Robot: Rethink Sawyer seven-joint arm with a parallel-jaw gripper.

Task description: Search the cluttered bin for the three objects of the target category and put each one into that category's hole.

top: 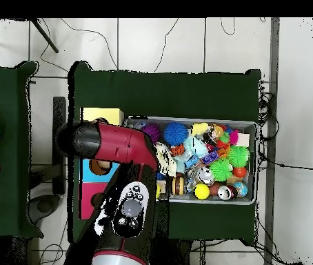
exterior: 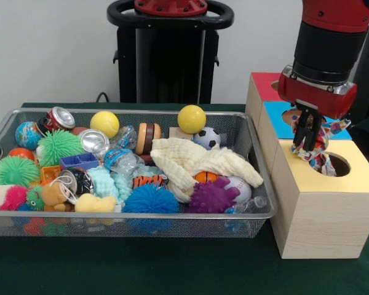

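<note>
Three wooden cubes (exterior: 320, 203); two yellow balls (exterior: 191, 118) — one wire bin (exterior: 141, 224); one cream cloth (exterior: 197, 161).

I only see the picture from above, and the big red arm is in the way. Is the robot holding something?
Observer: Yes. In the front view the gripper has its fingers shut on a fabric piece with a busy colourful print.
Child: Is it in a hole yet?
Observer: Not yet. It hangs from the fingers over the yellow cube, with its lower end at the left rim of the hole. I cannot tell if it touches the cube.
</note>
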